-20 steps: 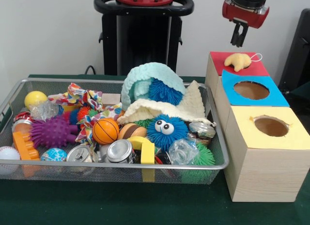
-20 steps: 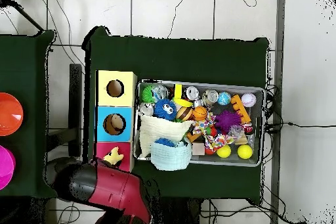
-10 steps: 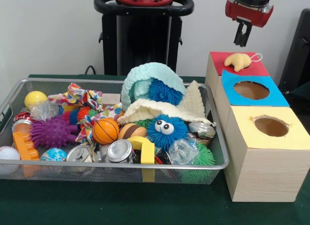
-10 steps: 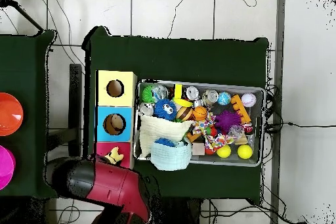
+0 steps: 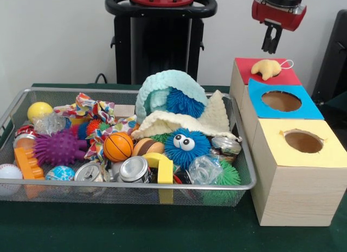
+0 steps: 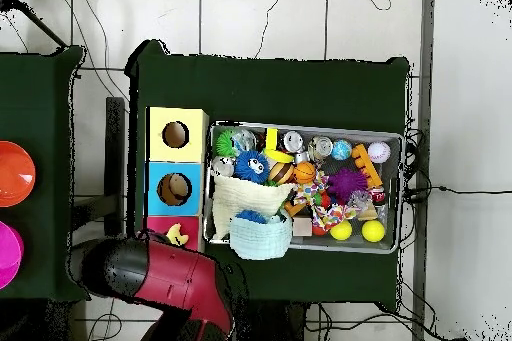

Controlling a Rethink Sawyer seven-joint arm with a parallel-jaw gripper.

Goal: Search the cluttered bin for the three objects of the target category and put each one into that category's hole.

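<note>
Tool (image 5: 270, 46) above plush toy (image 5: 266, 68)

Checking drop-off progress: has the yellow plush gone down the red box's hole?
No, the plush lies on top of the red box, below the raised claw.

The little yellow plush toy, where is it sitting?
Front view: the yellow plush toy lies on the red-topped box at the far right, directly below the pincer.
</note>
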